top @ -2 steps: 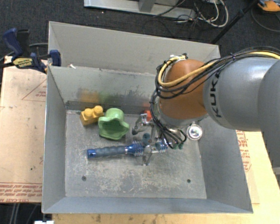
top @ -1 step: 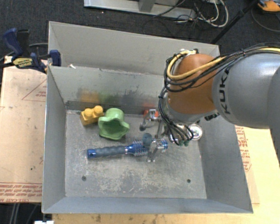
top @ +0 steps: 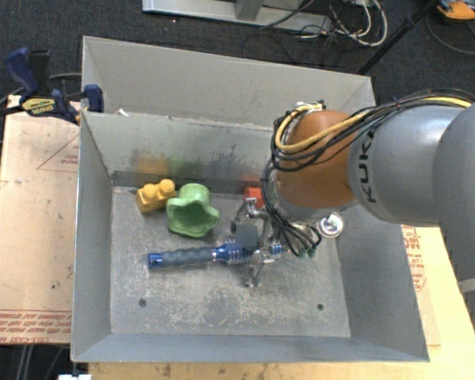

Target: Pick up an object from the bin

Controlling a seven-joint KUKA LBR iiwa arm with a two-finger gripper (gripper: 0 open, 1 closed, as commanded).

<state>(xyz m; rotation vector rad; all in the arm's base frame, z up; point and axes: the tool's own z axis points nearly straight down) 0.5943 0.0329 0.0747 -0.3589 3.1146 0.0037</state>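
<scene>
My gripper [top: 250, 249] is low over the floor of the bin [top: 209, 312], at the right end of 1 blue stick-shaped tool [top: 182, 257] lying flat near mid-bin. I cannot tell whether the gripper is spread or pinching that tool. Toward the back wall, 1 green cup-like piece [top: 192, 210] sits just beside 1 yellow block [top: 153, 194]. 1 small orange item [top: 252, 192] lies just behind the gripper.

Grey metal bin [top: 92, 229], floor scuffed and speckled; a blue tool [top: 185, 258], a pale green cup-shaped toy [top: 192, 210], a yellow block [top: 154, 194]; silver arm [top: 441, 163], glossy orange wrist cover [top: 323, 164], yellow cables [top: 286, 131].
</scene>
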